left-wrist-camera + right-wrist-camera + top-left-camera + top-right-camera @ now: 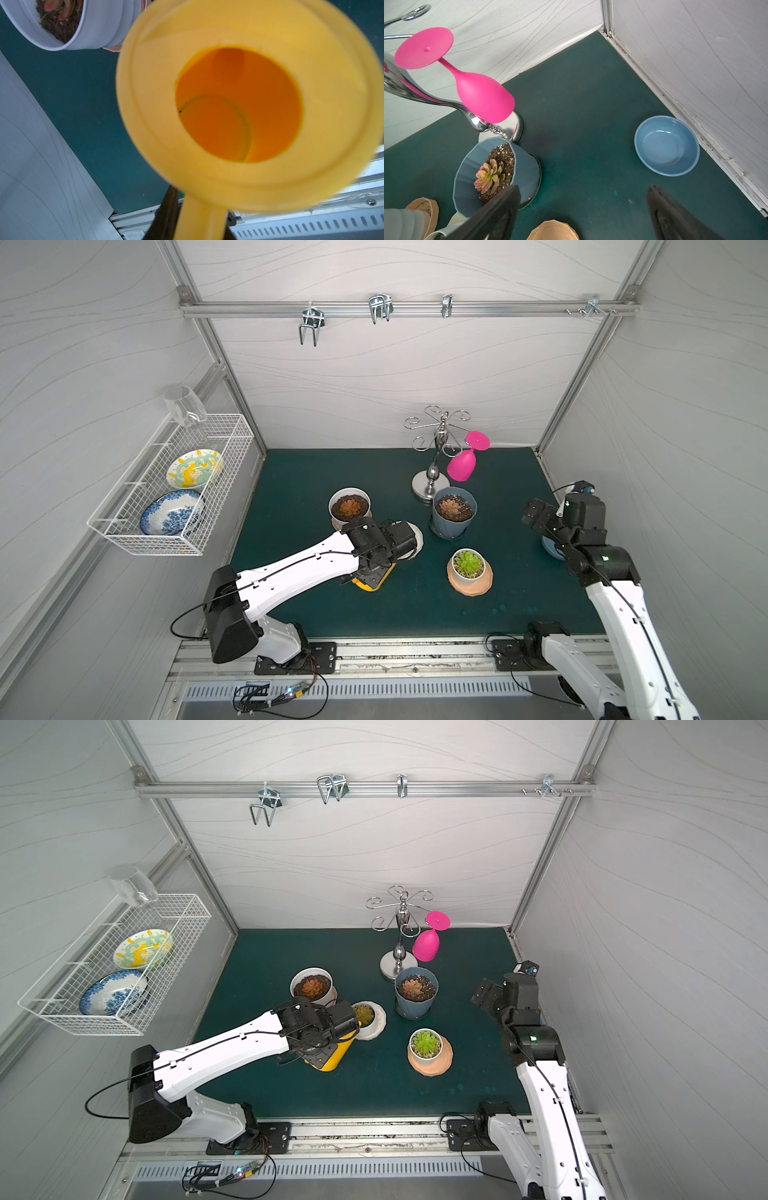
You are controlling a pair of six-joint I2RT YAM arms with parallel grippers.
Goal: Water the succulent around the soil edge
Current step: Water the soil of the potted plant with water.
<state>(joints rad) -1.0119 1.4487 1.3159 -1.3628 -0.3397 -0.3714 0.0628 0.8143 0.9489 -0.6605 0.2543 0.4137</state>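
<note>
My left gripper [199, 216] is shut on the handle of a yellow watering can [334, 1054], which leans toward a small succulent [365, 1014] in a cream pot at mid-table. The left wrist view looks straight into the can's round mouth [239, 104]; its spout is hidden. The wrist covers most of that pot in a top view, where only its saucer rim [419, 540] shows. My right gripper [583, 209] is open and empty, raised near the right wall above a blue bowl [666, 145].
Three more potted succulents stand around: a white pot [349, 508], a blue ribbed pot [453, 510], and a green plant on a peach saucer [469, 568]. A chrome rack with a hanging pink glass [463, 466] stands at the back. A wire basket [174, 489] of plates hangs on the left wall.
</note>
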